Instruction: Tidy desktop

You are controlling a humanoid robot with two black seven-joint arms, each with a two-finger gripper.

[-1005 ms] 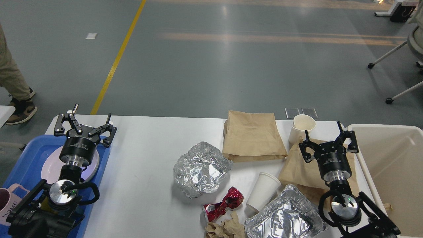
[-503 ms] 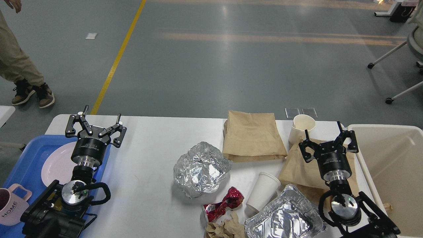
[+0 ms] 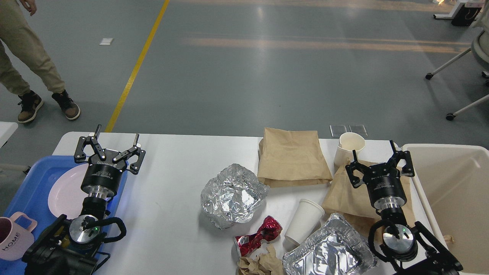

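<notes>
The white desktop [image 3: 172,160] carries litter on its right half: crumpled foil [image 3: 232,194], a brown paper bag [image 3: 291,156], a second bag [image 3: 347,196] under my right arm, an upright white cup [image 3: 349,147], a tipped white cup [image 3: 304,221], a crushed red can [image 3: 258,235], crumpled brown paper [image 3: 261,264] and a foil tray [image 3: 330,252]. My left gripper [image 3: 114,137] is open and empty at the desk's far left, over the blue tray's edge. My right gripper [image 3: 373,152] is open and empty over the second bag, beside the upright cup.
A blue tray [image 3: 32,179] at the left holds a pale plate [image 3: 67,191] and a pink mug [image 3: 13,236]. A deep beige bin [image 3: 450,191] stands at the right edge. A person's legs [image 3: 26,57] are on the floor at far left. An office chair base [image 3: 458,84] is far right.
My left gripper has moved right and very slightly down, from above the plate to the tray's right edge. The person at the left has stepped to the right. The right arm has not moved.
</notes>
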